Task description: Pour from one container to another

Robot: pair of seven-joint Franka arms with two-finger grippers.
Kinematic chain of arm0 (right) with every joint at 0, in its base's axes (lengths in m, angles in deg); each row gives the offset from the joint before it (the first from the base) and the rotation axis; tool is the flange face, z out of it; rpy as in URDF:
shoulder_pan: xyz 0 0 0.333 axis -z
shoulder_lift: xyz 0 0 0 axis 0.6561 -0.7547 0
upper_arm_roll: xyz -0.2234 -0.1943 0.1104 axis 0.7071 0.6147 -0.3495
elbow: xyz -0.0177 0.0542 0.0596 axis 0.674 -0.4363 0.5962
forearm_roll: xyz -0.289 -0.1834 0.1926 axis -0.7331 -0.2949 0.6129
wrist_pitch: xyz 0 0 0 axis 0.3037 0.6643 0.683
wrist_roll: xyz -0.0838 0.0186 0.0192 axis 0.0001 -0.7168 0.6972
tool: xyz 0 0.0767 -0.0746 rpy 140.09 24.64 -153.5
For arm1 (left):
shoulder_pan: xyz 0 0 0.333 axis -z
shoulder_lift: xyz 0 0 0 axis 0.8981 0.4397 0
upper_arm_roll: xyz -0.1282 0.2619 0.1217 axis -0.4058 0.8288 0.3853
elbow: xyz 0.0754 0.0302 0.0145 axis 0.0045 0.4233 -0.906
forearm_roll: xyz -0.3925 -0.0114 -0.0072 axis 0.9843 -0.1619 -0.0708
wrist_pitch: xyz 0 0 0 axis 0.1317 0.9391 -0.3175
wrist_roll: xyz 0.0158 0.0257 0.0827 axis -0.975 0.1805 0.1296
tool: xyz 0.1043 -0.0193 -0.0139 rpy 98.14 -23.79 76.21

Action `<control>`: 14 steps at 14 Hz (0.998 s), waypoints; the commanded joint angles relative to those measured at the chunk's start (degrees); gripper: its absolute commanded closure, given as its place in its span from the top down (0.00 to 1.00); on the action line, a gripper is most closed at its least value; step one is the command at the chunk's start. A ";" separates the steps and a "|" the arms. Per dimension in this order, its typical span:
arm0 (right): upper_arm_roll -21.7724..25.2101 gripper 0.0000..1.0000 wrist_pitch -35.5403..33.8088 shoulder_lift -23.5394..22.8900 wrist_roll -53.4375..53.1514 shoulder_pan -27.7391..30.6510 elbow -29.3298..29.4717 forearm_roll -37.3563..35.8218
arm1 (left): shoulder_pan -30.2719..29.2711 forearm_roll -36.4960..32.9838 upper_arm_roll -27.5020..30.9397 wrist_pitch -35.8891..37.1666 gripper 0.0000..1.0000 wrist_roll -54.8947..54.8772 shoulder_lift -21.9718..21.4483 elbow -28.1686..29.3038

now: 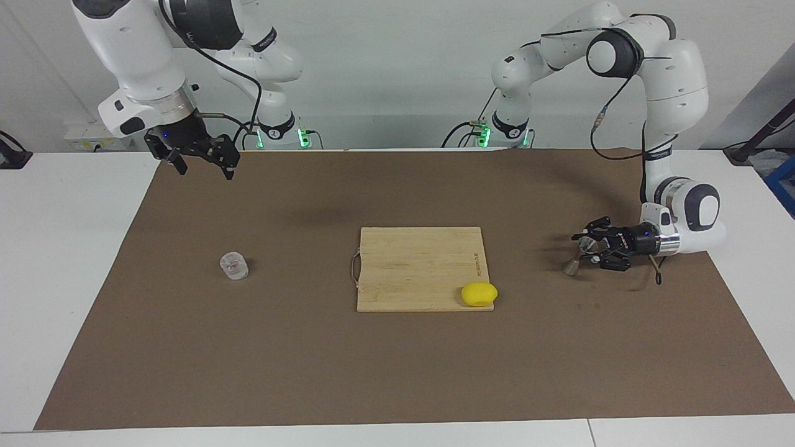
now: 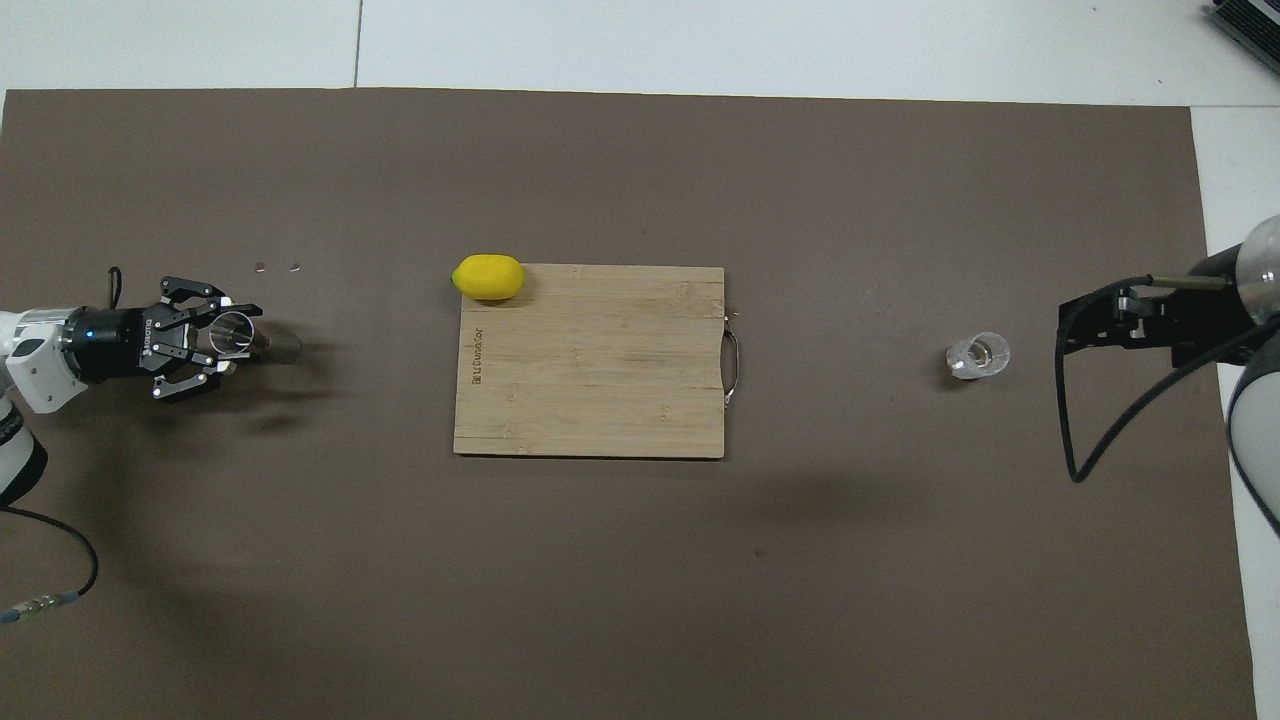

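The silver hourglass jigger [image 1: 569, 267] stands on the brown mat at the left arm's end of the table, leaning a little. My left gripper [image 1: 587, 244] lies level just above the mat, shut on the jigger's [image 2: 282, 347] upper cone; the overhead view shows that cone's open mouth between the left gripper's [image 2: 234, 334] fingers. The short clear glass cup [image 1: 234, 266] stands alone on the mat at the right arm's end, also seen as the cup [image 2: 978, 355] from above. My right gripper [image 1: 202, 162] waits open in the air above the right arm's end of the mat.
A bamboo cutting board [image 1: 416, 261] with a wire handle lies mid-mat. A yellow lemon [image 1: 479, 293] rests on its corner toward the left arm's end, the one farther from the robots. Two small crumbs [image 2: 277, 267] lie on the mat near the jigger.
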 commanded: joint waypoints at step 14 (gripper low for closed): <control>-0.37 1.00 0.16 1.10 -0.76 0.61 -1.11 0.66 | -0.18 -0.26 0.27 1.11 0.32 -0.35 -0.68 -0.29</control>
